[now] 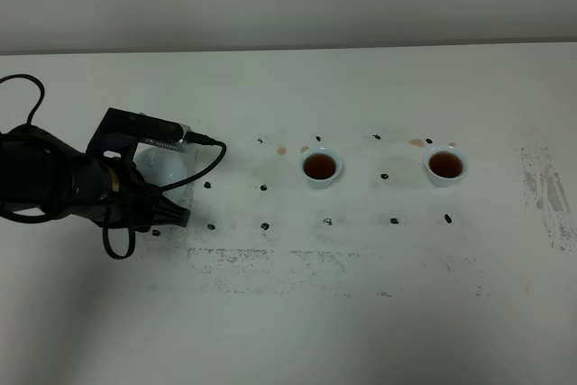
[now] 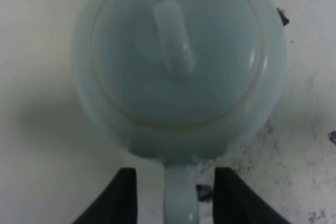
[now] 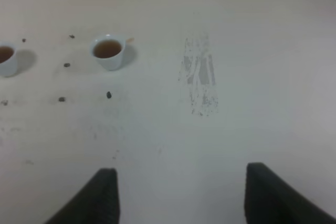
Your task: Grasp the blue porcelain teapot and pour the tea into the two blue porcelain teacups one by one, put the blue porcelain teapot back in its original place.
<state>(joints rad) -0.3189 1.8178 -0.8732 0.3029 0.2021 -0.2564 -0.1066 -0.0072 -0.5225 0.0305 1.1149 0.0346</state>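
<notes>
The pale blue porcelain teapot [image 2: 178, 61] stands on the white table at the left, seen from above with its lid on. In the high view the teapot [image 1: 163, 166] is mostly hidden by my left arm [image 1: 81, 182]. My left gripper [image 2: 176, 195] is open, its two fingers on either side of the loop handle [image 2: 181, 200] with gaps showing. The two blue porcelain teacups [image 1: 322, 167] [image 1: 445, 165] stand mid-table, both holding brown tea. The right wrist view shows these cups [image 3: 108, 51] [image 3: 4, 59] far ahead of my open, empty right gripper [image 3: 181, 195].
Small black marks [image 1: 264, 224] dot the table around the cups and teapot. Brown tea stains [image 1: 416, 142] lie behind the cups. Scuffed grey patches [image 1: 545, 191] show at the right and along the front middle. A black cable [image 1: 212, 158] loops off the left arm.
</notes>
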